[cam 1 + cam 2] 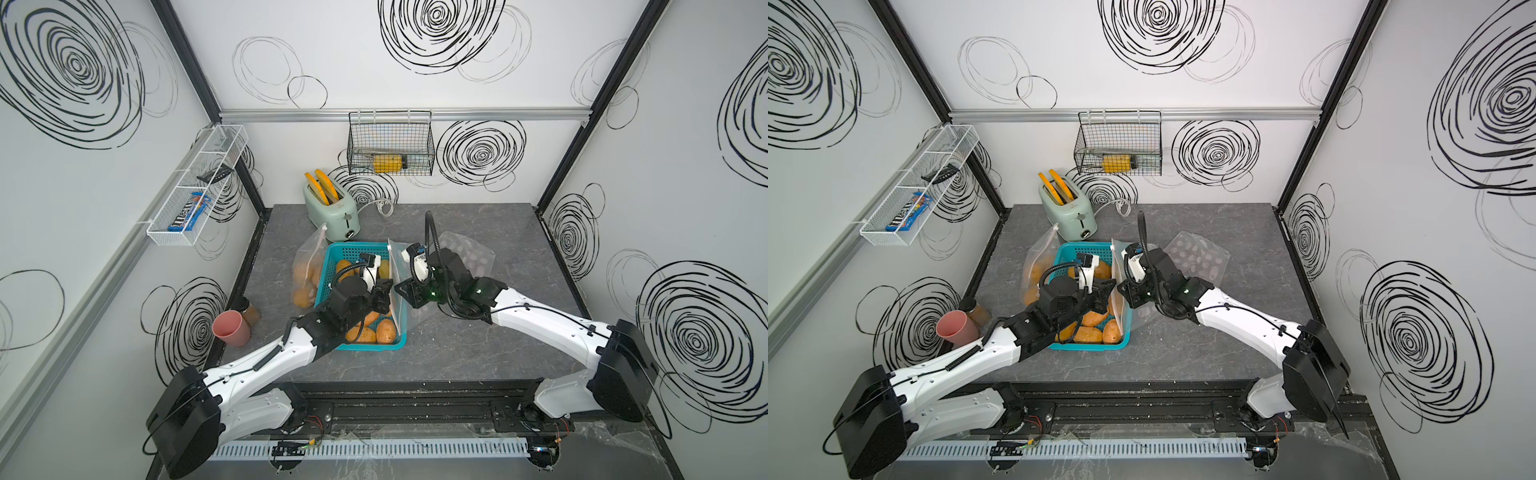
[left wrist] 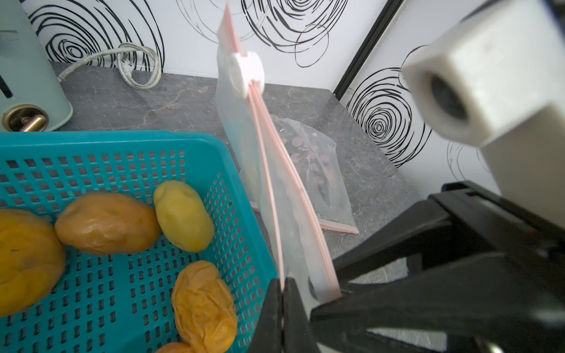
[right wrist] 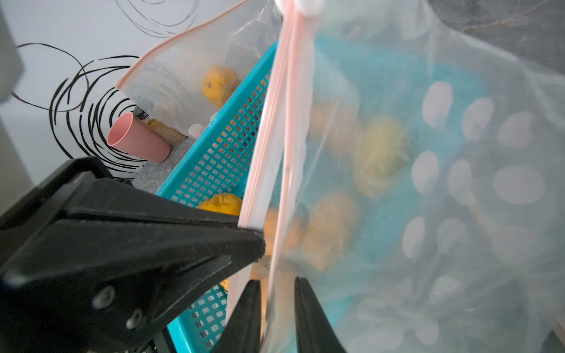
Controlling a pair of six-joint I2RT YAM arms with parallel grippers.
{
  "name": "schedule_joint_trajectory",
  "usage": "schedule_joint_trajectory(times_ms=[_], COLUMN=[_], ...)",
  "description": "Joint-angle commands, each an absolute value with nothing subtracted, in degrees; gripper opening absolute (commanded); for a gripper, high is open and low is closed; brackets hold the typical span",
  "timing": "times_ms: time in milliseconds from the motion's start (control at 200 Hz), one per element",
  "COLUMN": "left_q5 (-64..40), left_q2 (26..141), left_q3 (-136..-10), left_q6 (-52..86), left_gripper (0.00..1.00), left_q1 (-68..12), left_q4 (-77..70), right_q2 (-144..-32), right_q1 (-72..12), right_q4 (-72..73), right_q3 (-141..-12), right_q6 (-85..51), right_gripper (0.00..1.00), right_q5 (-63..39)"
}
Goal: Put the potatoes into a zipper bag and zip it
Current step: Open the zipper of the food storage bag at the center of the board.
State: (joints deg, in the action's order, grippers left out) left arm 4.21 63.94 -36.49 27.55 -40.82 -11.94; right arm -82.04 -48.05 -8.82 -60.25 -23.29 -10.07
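Observation:
Several orange-brown potatoes (image 1: 374,332) and one yellow-green potato (image 2: 182,215) lie in a teal basket (image 1: 353,248). A clear zipper bag (image 2: 275,171) with pink zip strips and a white slider (image 2: 247,73) stands upright along the basket's right side, its mouth slightly parted. My left gripper (image 2: 282,282) is shut on the lip nearer the basket. My right gripper (image 3: 276,282) straddles the other lip with its jaws apart, a gap showing on both sides of the film. The two grippers meet about midway along the bag's mouth in both top views (image 1: 392,293).
A second bag holding potatoes (image 1: 307,274) leans on the basket's left side. A dotted bag (image 1: 465,253) lies flat behind my right arm. A green toaster (image 1: 330,208) stands at the back, and a pink cup (image 1: 230,328) and a jar (image 1: 249,311) at the left edge.

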Motion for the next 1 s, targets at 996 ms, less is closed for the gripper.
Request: schedule_joint_trajectory(times_ms=[996], left_q5=[4.4], left_q2=[62.0], left_q3=[-36.4], left_q6=[27.2], left_gripper=[0.14], left_q1=[-42.1], left_q4=[-7.7], right_q2=[-66.6], right_q1=[-43.9], right_q4=[-18.1], right_q3=[-57.6], right_q6=[-18.9], right_gripper=[0.0], right_q5=[-11.5])
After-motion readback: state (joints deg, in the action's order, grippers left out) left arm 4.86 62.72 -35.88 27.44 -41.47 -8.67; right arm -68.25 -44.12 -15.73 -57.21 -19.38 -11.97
